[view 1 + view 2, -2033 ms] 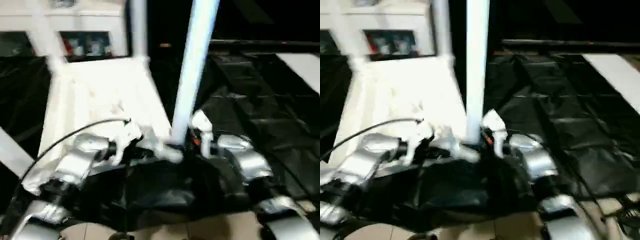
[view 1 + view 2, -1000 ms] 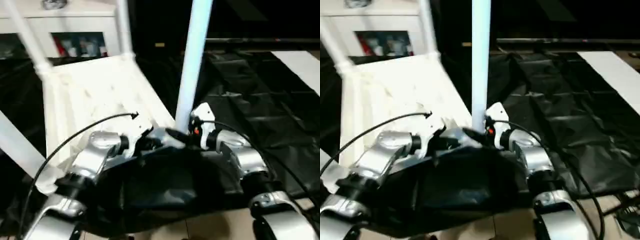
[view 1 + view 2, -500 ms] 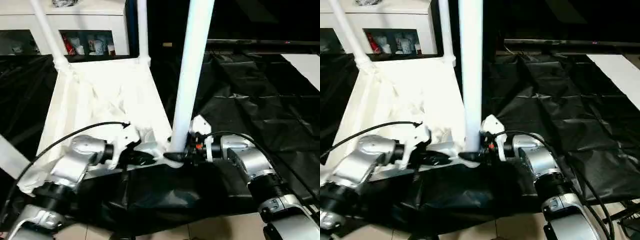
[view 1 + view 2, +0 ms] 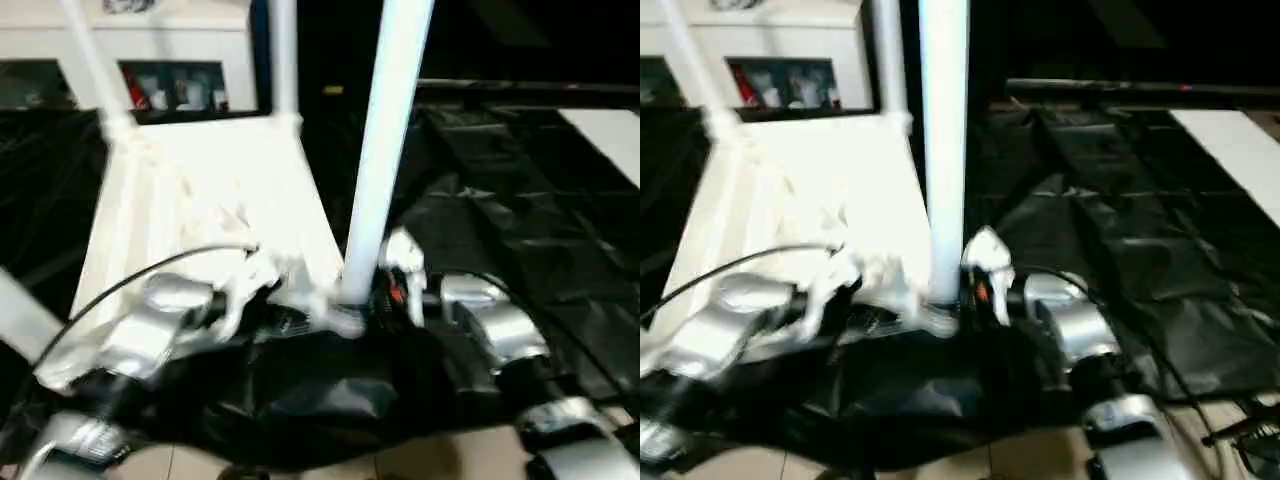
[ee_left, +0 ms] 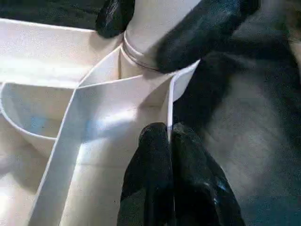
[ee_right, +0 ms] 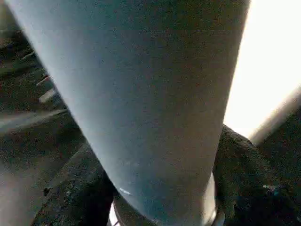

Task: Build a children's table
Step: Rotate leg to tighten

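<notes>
The white tabletop [image 4: 200, 190] lies underside up, its ribs showing. A long white leg [image 4: 385, 130] stands upright in the near right corner socket [image 5: 141, 52]. My right gripper [image 4: 365, 300] is shut on this leg's base, one black finger [image 6: 75, 188] on each side of the tube. My left gripper [image 5: 169, 134] is shut on the tabletop's thin rim wall just beside that socket. Two more legs [image 4: 283, 50] [image 4: 90, 60] rise from the far corners, and another leg [image 4: 20, 310] slants out at the near left.
Crinkled black plastic sheeting [image 4: 520, 220] covers the floor around and under the tabletop. A white cabinet with glass doors [image 4: 150, 40] stands behind the table. A white panel [image 4: 610, 125] lies at the far right, and tiled floor [image 4: 300, 465] shows nearest to me.
The head view has swayed and shifted from frame to frame. Both grippers stay at the near right corner, on the leg base and the rim.
</notes>
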Available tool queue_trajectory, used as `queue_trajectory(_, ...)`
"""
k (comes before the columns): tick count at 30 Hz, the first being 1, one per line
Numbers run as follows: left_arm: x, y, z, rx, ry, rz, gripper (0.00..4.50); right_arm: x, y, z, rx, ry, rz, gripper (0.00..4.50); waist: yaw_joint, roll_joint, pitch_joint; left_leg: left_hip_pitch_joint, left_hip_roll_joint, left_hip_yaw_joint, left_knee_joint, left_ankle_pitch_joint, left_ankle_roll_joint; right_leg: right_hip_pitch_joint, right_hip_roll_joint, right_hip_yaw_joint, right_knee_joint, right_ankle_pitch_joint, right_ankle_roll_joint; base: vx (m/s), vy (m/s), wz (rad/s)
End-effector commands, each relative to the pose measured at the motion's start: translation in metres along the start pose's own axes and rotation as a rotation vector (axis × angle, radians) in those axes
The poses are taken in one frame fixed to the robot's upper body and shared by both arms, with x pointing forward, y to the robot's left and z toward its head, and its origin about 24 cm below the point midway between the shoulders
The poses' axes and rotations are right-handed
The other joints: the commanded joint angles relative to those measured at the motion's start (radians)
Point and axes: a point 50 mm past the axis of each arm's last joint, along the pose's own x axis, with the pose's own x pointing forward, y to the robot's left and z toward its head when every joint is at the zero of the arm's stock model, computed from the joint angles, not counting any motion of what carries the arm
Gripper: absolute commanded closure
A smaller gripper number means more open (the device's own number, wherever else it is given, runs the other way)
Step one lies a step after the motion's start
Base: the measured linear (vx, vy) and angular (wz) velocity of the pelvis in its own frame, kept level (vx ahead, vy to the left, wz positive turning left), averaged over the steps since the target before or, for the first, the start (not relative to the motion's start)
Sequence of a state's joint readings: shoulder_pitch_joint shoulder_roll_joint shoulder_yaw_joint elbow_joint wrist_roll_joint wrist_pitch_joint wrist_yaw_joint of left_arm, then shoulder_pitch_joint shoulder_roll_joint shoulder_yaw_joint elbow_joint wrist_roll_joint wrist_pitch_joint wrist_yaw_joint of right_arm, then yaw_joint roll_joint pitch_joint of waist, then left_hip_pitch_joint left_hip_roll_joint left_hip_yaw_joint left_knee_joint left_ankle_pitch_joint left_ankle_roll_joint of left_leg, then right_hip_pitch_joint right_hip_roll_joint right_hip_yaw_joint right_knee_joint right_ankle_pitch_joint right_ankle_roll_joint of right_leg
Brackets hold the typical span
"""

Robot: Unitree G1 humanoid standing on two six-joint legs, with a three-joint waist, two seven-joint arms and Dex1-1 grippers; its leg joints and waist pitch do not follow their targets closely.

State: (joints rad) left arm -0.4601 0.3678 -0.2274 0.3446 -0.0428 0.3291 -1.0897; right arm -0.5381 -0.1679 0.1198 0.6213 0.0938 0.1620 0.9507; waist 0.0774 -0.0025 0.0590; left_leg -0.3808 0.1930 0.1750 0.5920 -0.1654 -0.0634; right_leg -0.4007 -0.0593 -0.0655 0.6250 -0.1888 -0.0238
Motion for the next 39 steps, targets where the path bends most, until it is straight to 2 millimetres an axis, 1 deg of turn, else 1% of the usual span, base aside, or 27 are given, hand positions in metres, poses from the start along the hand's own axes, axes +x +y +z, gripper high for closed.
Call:
queue_trajectory(1, 0.016, -0.001, 0.037, 0.074, -0.147, 0.016, 4.5, 0.024, 0.016, -0.012, 0.034, 0.05, 0.009, 2.0, -0.006, 0.001, -0.063, 0.022, 0.037, -0.015, -0.072, -0.266, -0.009, 0.042, -0.087, 0.052, -0.1, -0.372, -0.163, 0.0, 0.0, 0.0)
queue_trajectory(2, 0.025, 0.004, 0.046, 0.05, -0.164, 0.103, 4.5, 0.033, 0.013, -0.013, 0.073, 0.042, -0.112, 2.01, -0.013, 0.002, -0.059, 0.023, 0.037, -0.014, -0.073, -0.28, -0.014, 0.036, -0.085, 0.052, -0.104, -0.394, -0.157, 0.0, 0.0, 0.0)
queue_trajectory(3, 0.03, 0.007, 0.051, 0.034, -0.179, 0.147, 4.5, 0.038, 0.012, -0.013, 0.108, 0.032, -0.181, 2.01, -0.015, 0.002, -0.06, 0.027, 0.036, -0.015, -0.071, -0.292, -0.02, 0.034, -0.086, 0.051, -0.104, -0.408, -0.156, 0.0, 0.0, 0.0)
queue_trajectory(4, 0.032, 0.008, 0.053, 0.024, -0.188, 0.171, 4.5, 0.041, 0.011, -0.012, 0.133, 0.023, -0.22, 2.01, -0.02, 0.0, -0.06, 0.026, 0.034, -0.017, -0.071, -0.301, -0.021, 0.036, -0.087, 0.051, -0.108, -0.432, -0.149, 0.0, 0.0, 0.0)
queue_trajectory(5, 0.037, 0.007, 0.056, 0.016, -0.198, 0.185, 4.5, 0.045, 0.011, -0.01, 0.149, 0.008, -0.254, 2.01, -0.022, 0.006, -0.062, 0.02, 0.035, -0.021, -0.073, -0.294, -0.02, 0.042, -0.087, 0.048, -0.105, -0.428, -0.142, 0.0, 0.0, 0.0)
queue_trajectory(6, 0.037, 0.007, 0.056, 0.016, -0.198, 0.185, 4.5, 0.045, 0.011, -0.01, 0.149, 0.008, -0.254, 2.01, -0.024, 0.004, -0.062, 0.017, 0.036, -0.02, -0.074, -0.291, -0.017, 0.042, -0.087, 0.049, -0.107, -0.417, -0.14, 0.0, 0.0, 0.0)
queue_trajectory(7, 0.04, 0.005, 0.057, 0.018, -0.202, 0.187, 4.5, 0.049, 0.013, -0.007, 0.152, -0.008, -0.273, 2.01, -0.025, 0.005, -0.064, 0.019, 0.036, -0.02, -0.073, -0.288, -0.012, 0.04, -0.086, 0.049, -0.105, -0.392, -0.144, 0.0, 0.0, 0.0)
queue_trajectory(10, 0.044, 0.003, 0.058, 0.036, -0.198, 0.185, 4.5, 0.053, 0.016, -0.003, 0.143, -0.031, -0.27, 2.01, -0.027, 0.003, -0.067, 0.014, 0.035, -0.015, -0.07, -0.256, 0.009, 0.043, -0.083, 0.052, -0.098, -0.312, -0.166, 0.0, 0.0, 0.0)
queue_trajectory(11, 0.048, 0.001, 0.058, 0.055, -0.195, 0.174, 4.5, 0.057, 0.02, 0.001, 0.142, -0.063, -0.24, 1.66, -0.026, 0.004, -0.068, 0.014, 0.035, -0.014, -0.069, -0.244, 0.014, 0.044, -0.084, 0.052, -0.096, -0.292, -0.171, 0.0, 0.0, 0.0)
queue_trajectory(12, 0.048, 0.0, 0.057, 0.061, -0.193, 0.17, 4.5, 0.057, 0.02, 0.002, 0.145, -0.069, -0.232, 1.66, -0.026, 0.004, -0.069, 0.014, 0.035, -0.014, -0.068, -0.239, 0.018, 0.044, -0.084, 0.052, -0.096, -0.284, -0.172, 0.0, 0.0, 0.0)
queue_trajectory(13, 0.049, -0.001, 0.057, 0.071, -0.189, 0.162, 4.5, 0.056, 0.02, 0.003, 0.151, -0.079, -0.219, 1.43, -0.025, 0.003, -0.069, 0.014, 0.036, -0.014, -0.069, -0.23, 0.023, 0.045, -0.083, 0.051, -0.094, -0.269, -0.177, 0.0, 0.0, 0.0)
queue_trajectory(14, 0.049, -0.002, 0.056, 0.081, -0.186, 0.155, 4.5, 0.054, 0.019, 0.004, 0.147, -0.086, -0.208, 1.43, -0.026, 0.002, -0.069, 0.013, 0.036, -0.014, -0.069, -0.226, 0.025, 0.046, -0.082, 0.051, -0.093, -0.258, -0.181, 0.0, 0.0, 0.0)
queue_trajectory(15, 0.049, -0.002, 0.056, 0.081, -0.186, 0.155, 4.5, 0.054, 0.019, 0.004, 0.147, -0.086, -0.208, 1.25, -0.025, 0.003, -0.068, 0.014, 0.037, -0.013, -0.069, -0.227, 0.026, 0.045, -0.082, 0.051, -0.092, -0.257, -0.183, 0.0, 0.0, 0.0)
queue_trajectory(16, 0.049, -0.003, 0.053, 0.085, -0.181, 0.155, 4.5, 0.043, 0.015, 0.003, 0.095, -0.074, -0.173, 1.25, -0.026, 0.0, -0.067, 0.015, 0.037, -0.013, -0.069, -0.236, 0.027, 0.045, -0.082, 0.05, -0.094, -0.267, -0.183, 0.0, 0.0, 0.0)
queue_trajectory(17, 0.048, -0.003, 0.053, 0.085, -0.181, 0.155, 4.5, 0.042, 0.015, 0.003, 0.091, -0.073, -0.171, 1.21, -0.022, 0.001, -0.067, 0.014, 0.037, -0.012, -0.068, -0.236, 0.031, 0.047, -0.083, 0.051, -0.095, -0.269, -0.176, 0.0, 0.0, 0.0)
queue_trajectory(19, 0.046, -0.004, 0.05, 0.102, -0.168, 0.153, 4.5, 0.016, 0.006, 0.001, 0.01, -0.046, -0.118, 1.21, -0.012, 0.001, -0.07, 0.018, 0.04, -0.011, -0.066, -0.225, 0.039, 0.046, -0.082, 0.052, -0.094, -0.252, -0.171, 0.0, 0.0, 0.0)
queue_trajectory(20, 0.046, -0.004, 0.049, 0.108, -0.165, 0.15, 4.5, 0.01, 0.004, 0.0, -0.004, -0.041, -0.109, 1.21, -0.006, -0.001, -0.071, 0.019, 0.04, -0.008, -0.064, -0.211, 0.048, 0.045, -0.08, 0.054, -0.092, -0.223, -0.176, 0.0, 0.0, 0.0)
queue_trajectory(21, 0.046, -0.004, 0.049, 0.108, -0.165, 0.15, 4.5, 0.01, 0.004, 0.0, -0.004, -0.041, -0.109, 1.21, -0.005, -0.002, -0.07, 0.014, 0.038, -0.009, -0.064, -0.201, 0.052, 0.049, -0.081, 0.053, -0.09, -0.213, -0.179, 0.0, 0.0, 0.0)
queue_trajectory(22, 0.046, -0.005, 0.048, 0.12, -0.161, 0.143, 4.5, -0.001, 0.0, 0.0, -0.035, -0.03, -0.1, 1.21, -0.003, -0.002, -0.07, 0.011, 0.039, -0.01, -0.066, -0.193, 0.053, 0.05, -0.082, 0.051, -0.09, -0.214, -0.179, 0.0, 0.0, 0.0)
queue_trajectory(25, 0.045, -0.006, 0.044, 0.129, -0.151, 0.127, 4.5, -0.031, -0.011, 0.002, -0.086, -0.017, -0.079, 1.21, 0.009, -0.001, -0.07, 0.015, 0.038, -0.008, -0.061, -0.195, 0.058, 0.051, -0.081, 0.051, -0.094, -0.23, -0.17, 0.0, 0.0, 0.0)
queue_trajectory(26, 0.045, -0.006, 0.044, 0.129, -0.151, 0.127, 4.5, -0.031, -0.011, 0.002, -0.086, -0.017, -0.079, 1.21, 0.01, -0.002, -0.071, 0.014, 0.038, -0.008, -0.061, -0.193, 0.062, 0.049, -0.082, 0.051, -0.093, -0.228, -0.174, 0.0, 0.0, 0.0)
queue_trajectory(27, 0.044, -0.007, 0.043, 0.129, -0.149, 0.124, 4.5, -0.04, -0.014, 0.003, -0.091, -0.017, -0.071, 1.21, 0.01, 0.001, -0.071, 0.013, 0.038, -0.009, -0.061, -0.19, 0.062, 0.049, -0.083, 0.051, -0.092, -0.226, -0.176, 0.0, 0.0, 0.0)
queue_trajectory(29, 0.043, -0.008, 0.041, 0.136, -0.145, 0.113, 4.5, -0.06, -0.016, 0.005, -0.117, 0.008, -0.033, 1.21, 0.016, -0.003, -0.072, 0.015, 0.04, -0.009, -0.06, -0.187, 0.069, 0.052, -0.081, 0.05, -0.092, -0.218, -0.176, 0.0, 0.0, 0.0)
queue_trajectory(30, 0.043, -0.008, 0.041, 0.136, -0.145, 0.113, 4.5, -0.06, -0.016, 0.005, -0.117, 0.008, -0.033, 1.21, 0.018, -0.004, -0.071, 0.013, 0.039, -0.009, -0.06, -0.179, 0.075, 0.053, -0.08, 0.05, -0.092, -0.211, -0.174, 0.0, 0.0, 0.0)
queue_trajectory(32, 0.042, -0.009, 0.04, 0.147, -0.145, 0.106, 4.5, -0.071, -0.017, 0.004, -0.134, 0.036, -0.02, 1.21, 0.021, -0.004, -0.071, 0.011, 0.038, -0.008, -0.058, -0.177, 0.083, 0.052, -0.081, 0.048, -0.093, -0.22, -0.17, 0.0, 0.0, 0.0)
queue_trajectory(35, 0.041, -0.012, 0.039, 0.159, -0.148, 0.076, 4.5, -0.079, -0.02, 0.005, -0.116, 0.04, -0.025, 1.21, 0.015, -0.006, -0.07, 0.009, 0.036, -0.009, -0.058, -0.187, 0.082, 0.05, -0.081, 0.045, -0.099, -0.27, -0.164, 0.0, 0.0, 0.0)
queue_trajectory(39, 0.041, -0.016, 0.035, 0.155, -0.141, 0.06, 4.5, -0.087, -0.02, 0.005, -0.109, 0.049, -0.02, 1.21, 0.014, -0.008, -0.07, 0.01, 0.038, -0.01, -0.059, -0.183, 0.08, 0.048, -0.081, 0.044, -0.099, -0.284, -0.162, 0.0, 0.0, 0.0)
